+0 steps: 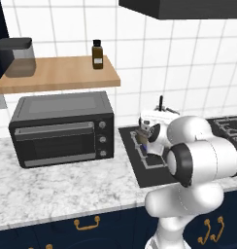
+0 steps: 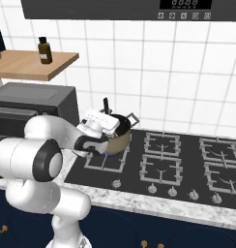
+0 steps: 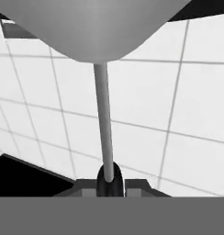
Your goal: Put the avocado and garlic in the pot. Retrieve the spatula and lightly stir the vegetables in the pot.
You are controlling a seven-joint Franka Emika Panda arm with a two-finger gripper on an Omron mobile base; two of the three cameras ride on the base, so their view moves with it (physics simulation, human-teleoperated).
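Note:
My gripper point(image 3: 109, 186) is shut on the black handle of the spatula point(image 3: 103, 124), whose wide grey blade fills the top of the hand view against the white wall tiles. From the right base view, the white hand point(image 2: 101, 122) hovers over the brass-tan pot point(image 2: 121, 137), which stands on the rear left burner. A dark end of the spatula point(image 2: 106, 105) sticks up above the hand. In the left base view the same hand point(image 1: 154, 119) sits behind my forearm, which covers most of the pot. The avocado and garlic are hidden.
A black toaster oven point(image 1: 62, 129) stands on the marble counter to the left. Above it, a wooden shelf point(image 1: 57, 73) carries a brown bottle point(image 1: 97, 54) and a dark jar point(image 1: 16, 57). Free burners point(image 2: 187, 155) lie to the pot's right.

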